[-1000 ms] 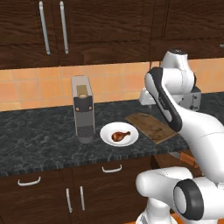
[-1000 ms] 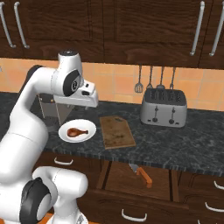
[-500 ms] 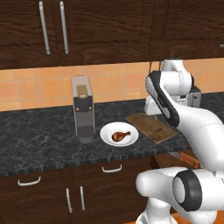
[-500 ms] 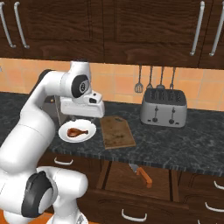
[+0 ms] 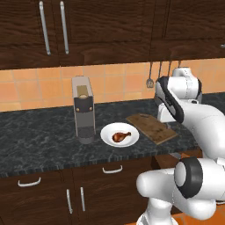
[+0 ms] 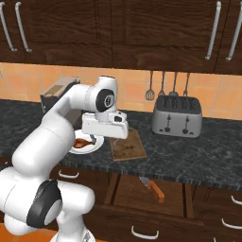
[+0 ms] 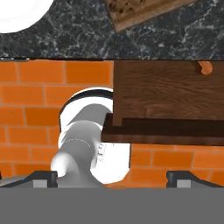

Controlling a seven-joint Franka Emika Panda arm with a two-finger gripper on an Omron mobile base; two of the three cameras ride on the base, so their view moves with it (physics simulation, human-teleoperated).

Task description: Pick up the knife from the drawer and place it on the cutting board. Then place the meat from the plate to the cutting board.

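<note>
Pincer (image 7: 112,175) spread wide and empty, hanging above the open drawer (image 6: 151,191) at the worktop's near edge.

The knife (image 6: 152,187), with a short grey blade and an orange-brown handle, lies in the drawer below the dark speckled worktop (image 5: 39,136). On it, the brown wooden cutting board (image 5: 152,128) lies bare, just right of the round white plate (image 5: 110,132). The meat (image 5: 121,136), a glossy reddish-brown drumstick, rests on the plate. A coffee machine (image 5: 83,109) stands left of the plate; a toaster (image 6: 177,116) sits far right.
</note>
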